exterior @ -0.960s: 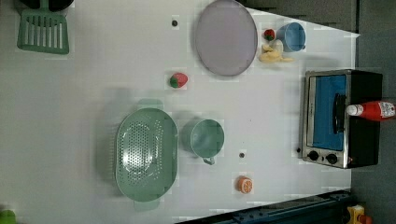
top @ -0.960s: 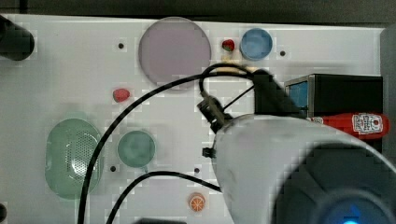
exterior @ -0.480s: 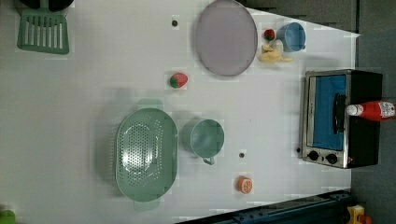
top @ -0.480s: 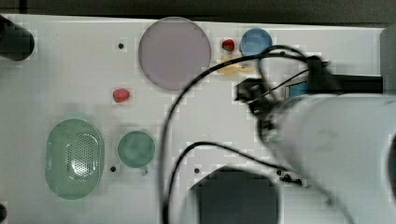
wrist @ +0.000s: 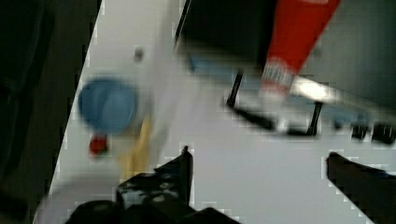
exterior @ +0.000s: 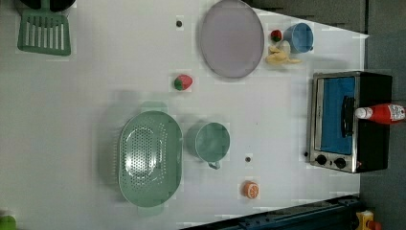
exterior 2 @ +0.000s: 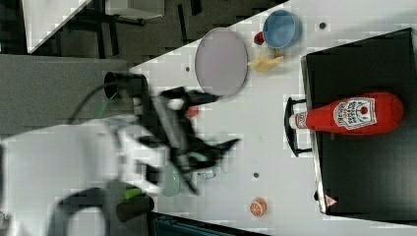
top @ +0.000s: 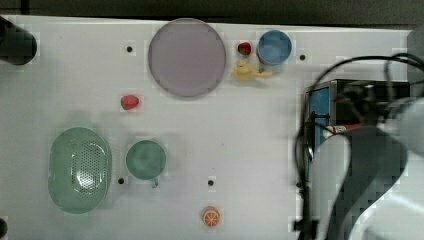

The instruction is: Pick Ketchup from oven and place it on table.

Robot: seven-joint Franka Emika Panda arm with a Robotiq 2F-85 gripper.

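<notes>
red plastic marks the target: the ketchup bottle (exterior 2: pixel 351 114) lies on its side on top of the oven (exterior 2: pixel 364 162), its white cap poking out over the front edge above the door handle (exterior 2: pixel 291 125), its fat end well back on the black roof. in the wrist view the bottle (wrist: pixel 292 49) sits ahead of the fingers (wrist: pixel 180 170), roughly between the two tips but far beyond them, nothing touching yet.

the gripper (wrist: pixel 257 163) is spread wide and empty, one dark fingertip at each side of the wrist view with bare white table (wrist: pixel 224 172) between them. the step in hand looks like the approach to the bottle, so the task is barely begun.

going left to right in the wrist view: the blue bowl (wrist: pixel 108 105), a small strawberry (wrist: pixel 98 144) and a yellowish toy (wrist: pixel 135 151) lie off to the outside of one finger, well apart from the oven and no obstacle if the arm keeps heading for the roof. next comes the handle, just under the cap; the fingers should stay above it. then the bottle itself.

to do it well, i would bring the spread fingers over the bottle so they straddle its width, near the label rather than the narrow neck, lower until the tips reach past its widest part without pressing the roof, then close. a round bottle lying down may roll, so centring before closing matters.
</notes>
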